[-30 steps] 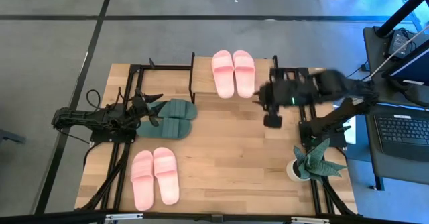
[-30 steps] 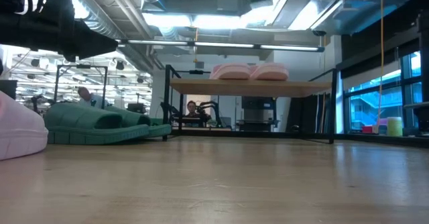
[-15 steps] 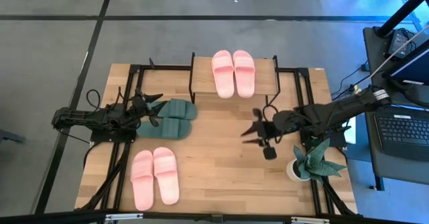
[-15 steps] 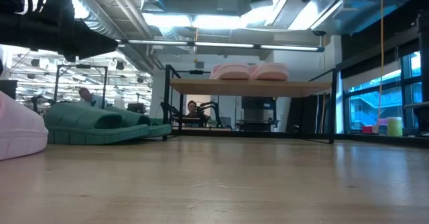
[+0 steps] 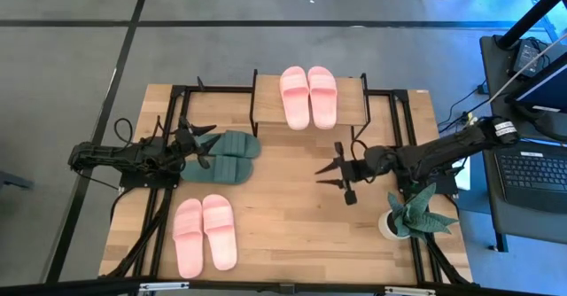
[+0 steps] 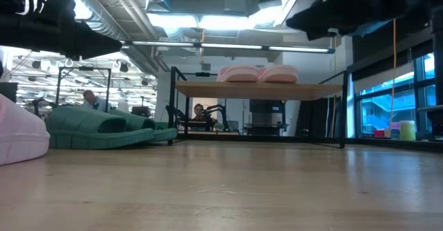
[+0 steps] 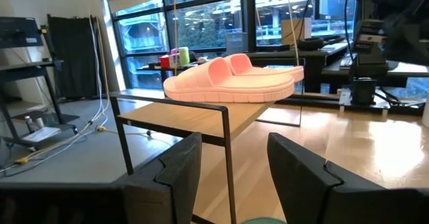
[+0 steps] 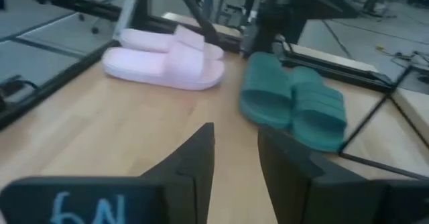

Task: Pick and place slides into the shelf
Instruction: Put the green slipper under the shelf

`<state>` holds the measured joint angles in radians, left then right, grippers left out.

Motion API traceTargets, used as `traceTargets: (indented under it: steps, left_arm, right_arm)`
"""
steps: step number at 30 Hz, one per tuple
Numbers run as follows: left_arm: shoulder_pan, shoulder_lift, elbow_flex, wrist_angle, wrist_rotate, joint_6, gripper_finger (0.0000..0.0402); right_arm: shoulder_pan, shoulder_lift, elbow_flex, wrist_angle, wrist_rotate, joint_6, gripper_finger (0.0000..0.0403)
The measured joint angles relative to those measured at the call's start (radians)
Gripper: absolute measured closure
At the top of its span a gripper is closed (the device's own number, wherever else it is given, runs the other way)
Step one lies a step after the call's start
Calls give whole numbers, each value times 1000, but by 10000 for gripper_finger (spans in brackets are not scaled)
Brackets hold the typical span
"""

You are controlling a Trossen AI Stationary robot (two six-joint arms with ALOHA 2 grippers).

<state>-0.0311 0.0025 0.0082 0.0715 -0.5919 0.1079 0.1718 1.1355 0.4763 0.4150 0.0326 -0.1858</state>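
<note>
Right gripper lower, beside plant.

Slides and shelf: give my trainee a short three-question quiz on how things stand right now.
1. True or false: a pink pair lies on the shelf top board.
2. Which pair sits by the left gripper? A) green pair B) pink pair on the table C) none
3. Fill in: the right gripper hangs over bare table, holding ____.

Key: 1 true; 2 A; 3 nothing.
</note>
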Motion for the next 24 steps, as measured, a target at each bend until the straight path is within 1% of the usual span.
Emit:
traceTargets:
  steps: [24]
  left_arm:
    - [0, 0, 0, 0, -1, 4, 237]
  right_arm:
    - [-110, 0, 0, 31, -10, -35, 286]
